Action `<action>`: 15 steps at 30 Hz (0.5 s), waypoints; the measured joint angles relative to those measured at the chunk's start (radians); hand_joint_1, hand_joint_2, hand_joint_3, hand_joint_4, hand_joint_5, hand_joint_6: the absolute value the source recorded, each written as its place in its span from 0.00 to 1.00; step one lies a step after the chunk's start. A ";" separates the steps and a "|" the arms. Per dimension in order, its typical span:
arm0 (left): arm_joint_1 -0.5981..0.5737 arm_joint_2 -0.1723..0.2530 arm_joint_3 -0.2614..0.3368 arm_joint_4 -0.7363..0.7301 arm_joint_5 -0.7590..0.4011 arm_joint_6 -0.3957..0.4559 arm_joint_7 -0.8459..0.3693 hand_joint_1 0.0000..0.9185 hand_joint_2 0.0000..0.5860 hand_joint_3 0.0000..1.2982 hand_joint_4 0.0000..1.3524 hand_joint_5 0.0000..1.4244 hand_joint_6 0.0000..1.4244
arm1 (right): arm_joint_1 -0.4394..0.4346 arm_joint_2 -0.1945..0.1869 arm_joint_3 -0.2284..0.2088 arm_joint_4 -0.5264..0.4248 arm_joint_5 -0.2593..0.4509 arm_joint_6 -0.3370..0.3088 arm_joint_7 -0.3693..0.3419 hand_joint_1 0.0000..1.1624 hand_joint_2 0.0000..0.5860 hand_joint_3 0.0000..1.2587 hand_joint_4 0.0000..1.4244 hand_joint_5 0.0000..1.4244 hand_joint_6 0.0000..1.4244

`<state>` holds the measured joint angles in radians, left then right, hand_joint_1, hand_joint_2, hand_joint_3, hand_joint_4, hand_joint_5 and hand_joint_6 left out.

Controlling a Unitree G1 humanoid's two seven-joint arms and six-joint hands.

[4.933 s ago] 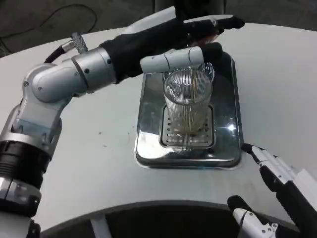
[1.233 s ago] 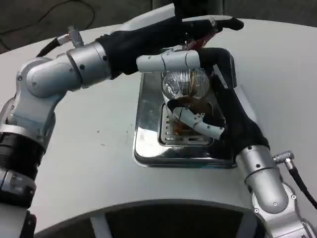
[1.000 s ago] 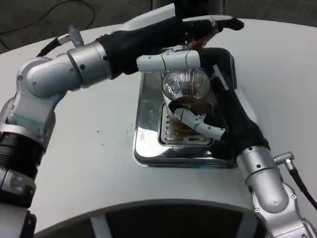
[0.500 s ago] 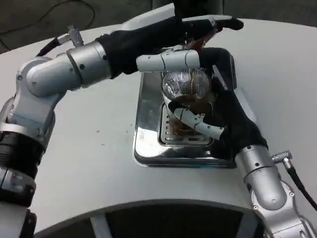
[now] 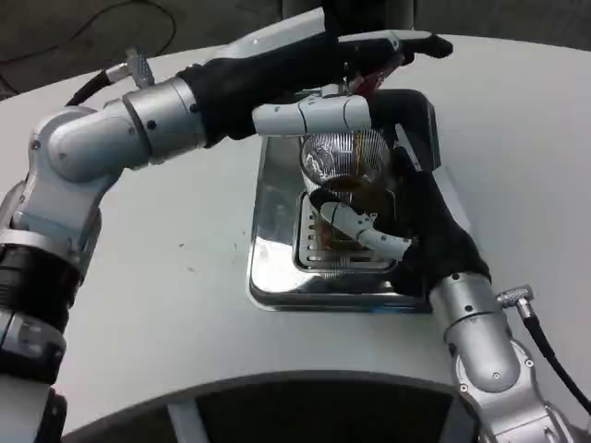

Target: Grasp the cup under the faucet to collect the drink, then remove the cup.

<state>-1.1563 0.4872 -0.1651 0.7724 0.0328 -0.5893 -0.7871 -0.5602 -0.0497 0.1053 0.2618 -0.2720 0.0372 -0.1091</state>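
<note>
A ribbed clear glass cup (image 5: 346, 175) stands on the grate of a shiny metal drip tray (image 5: 277, 240), with brown drink in its lower part. My right hand (image 5: 416, 221) is open around the cup from the right, its white fingers (image 5: 365, 231) reaching across the front. My left hand (image 5: 342, 78) reaches over the cup's top at the dark dispenser, one white finger (image 5: 309, 115) lying just above the rim and another stretched out toward a red-tipped tap lever (image 5: 369, 81). What the left hand holds, if anything, I cannot make out.
The tray sits mid-table on a round white table (image 5: 166, 305). The dark dispenser body (image 5: 369, 14) rises behind the tray. My left forearm (image 5: 120, 138) crosses the table's left side; the table's front edge (image 5: 277, 378) curves close to me.
Five seconds back the cup was empty and my right hand lay open near the front edge. Now it is open around the cup, which holds brown drink. Over the last second little has moved.
</note>
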 measured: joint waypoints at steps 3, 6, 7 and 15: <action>-0.001 0.004 -0.002 0.002 0.000 -0.001 0.000 0.00 0.17 0.11 0.02 0.04 0.05 | -0.009 0.003 0.000 0.015 0.000 -0.007 -0.006 0.62 0.38 0.00 0.04 0.08 0.03; -0.004 0.008 -0.004 0.005 0.000 -0.002 0.000 0.00 0.17 0.11 0.02 0.04 0.05 | -0.016 0.010 0.000 0.032 0.001 -0.018 -0.013 0.62 0.38 0.00 0.04 0.08 0.03; -0.005 0.008 -0.005 0.005 0.000 -0.002 0.000 0.00 0.17 0.11 0.02 0.04 0.05 | -0.019 0.014 0.000 0.041 0.001 -0.023 -0.019 0.62 0.38 0.00 0.04 0.08 0.03; -0.005 0.013 -0.006 0.005 0.000 -0.002 -0.002 0.00 0.17 0.11 0.02 0.04 0.05 | -0.029 0.032 0.000 0.061 0.000 -0.032 -0.049 0.62 0.38 0.02 0.07 0.12 0.07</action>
<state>-1.1616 0.5002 -0.1712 0.7775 0.0329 -0.5912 -0.7887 -0.5894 -0.0178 0.1051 0.3230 -0.2719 0.0050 -0.1585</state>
